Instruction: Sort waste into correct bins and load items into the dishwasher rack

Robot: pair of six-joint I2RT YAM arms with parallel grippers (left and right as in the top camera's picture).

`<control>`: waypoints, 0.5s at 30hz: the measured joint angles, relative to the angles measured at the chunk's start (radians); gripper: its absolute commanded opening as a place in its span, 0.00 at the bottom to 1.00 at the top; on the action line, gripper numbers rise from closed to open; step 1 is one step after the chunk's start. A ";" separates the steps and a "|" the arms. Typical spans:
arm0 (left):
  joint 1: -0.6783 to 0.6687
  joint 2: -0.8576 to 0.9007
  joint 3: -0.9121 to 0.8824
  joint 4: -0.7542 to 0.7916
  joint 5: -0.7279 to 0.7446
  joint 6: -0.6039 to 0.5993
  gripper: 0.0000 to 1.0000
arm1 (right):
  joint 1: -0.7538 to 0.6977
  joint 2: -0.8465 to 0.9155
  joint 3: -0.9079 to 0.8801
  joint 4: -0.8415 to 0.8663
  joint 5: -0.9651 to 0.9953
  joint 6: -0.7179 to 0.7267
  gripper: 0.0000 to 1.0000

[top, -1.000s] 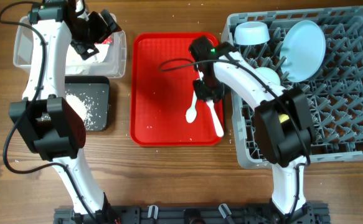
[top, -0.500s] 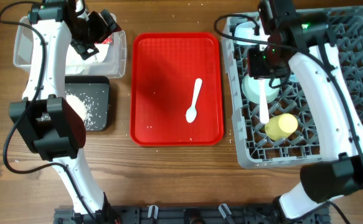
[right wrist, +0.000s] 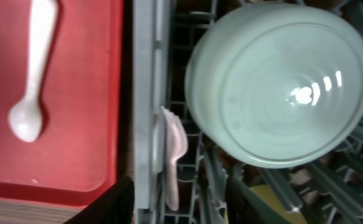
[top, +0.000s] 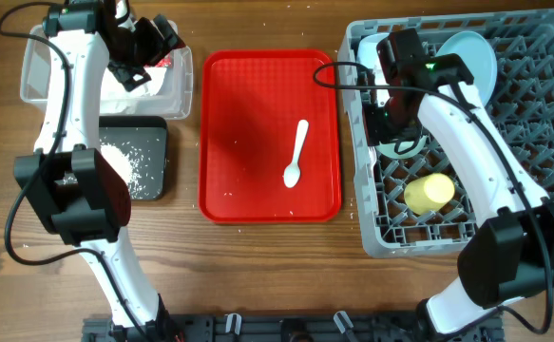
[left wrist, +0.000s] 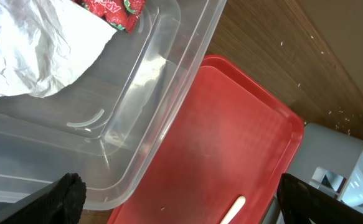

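On your left, the red tray [right wrist: 75, 124] carries the white plastic spoon [right wrist: 35, 68], with its bowl end nearer and its handle pointing away. The grey wall of the dishwasher rack [right wrist: 144, 93] stands just right of the tray. Inside the rack, the pale green bowl [right wrist: 281, 81] sits upside down. A white plastic utensil [right wrist: 172, 155] stands against the rack wall, just left of the bowl. Your right gripper [right wrist: 180, 202] has its dark fingers [right wrist: 109, 202] spread wide, and the utensil's near end lies between them, clear of both.
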 measured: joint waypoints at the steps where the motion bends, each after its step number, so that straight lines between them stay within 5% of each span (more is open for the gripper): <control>1: 0.000 0.000 0.000 -0.001 0.000 0.000 1.00 | 0.000 0.000 0.021 -0.008 -0.035 0.000 0.52; 6: 0.000 0.000 0.000 0.000 0.000 0.000 1.00 | 0.101 -0.001 0.126 0.055 -0.210 0.190 0.53; 9: 0.000 0.000 0.000 0.000 0.000 0.000 1.00 | 0.272 0.019 0.028 0.185 -0.187 0.439 0.52; 15: 0.000 0.000 0.000 0.000 0.000 0.000 1.00 | 0.352 0.190 -0.101 0.296 -0.174 0.605 0.53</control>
